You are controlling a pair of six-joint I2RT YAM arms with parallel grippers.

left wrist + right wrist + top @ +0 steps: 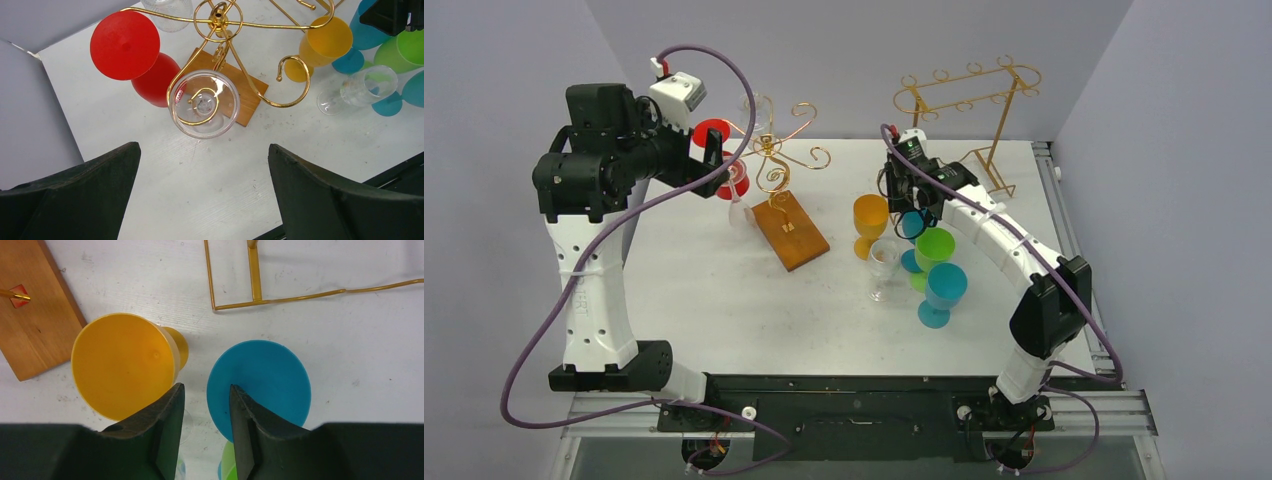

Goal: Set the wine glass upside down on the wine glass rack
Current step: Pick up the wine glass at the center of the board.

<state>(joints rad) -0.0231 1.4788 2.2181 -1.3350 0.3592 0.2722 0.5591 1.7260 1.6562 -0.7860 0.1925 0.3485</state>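
Note:
The wine glass rack (774,160), a gold wire tree on a brown wooden base (791,232), stands left of centre. A clear wine glass (204,104) hangs upside down from one of its spiral arms, beside a hanging red glass (125,45). My left gripper (204,146) is open wide just to the left of the clear glass, touching nothing. My right gripper (206,386) hovers partly open over the standing glasses. Its left finger overlaps the orange glass (122,365) and its right finger the blue glass (265,382), whose left rim shows in the gap. Nothing is clamped.
A clear glass (884,262), a green glass (934,245) and a second blue glass (946,283) stand packed together under the right arm. A taller gold frame rack (969,95) stands at the back right. Another clear glass (167,7) hangs at the rack's far side.

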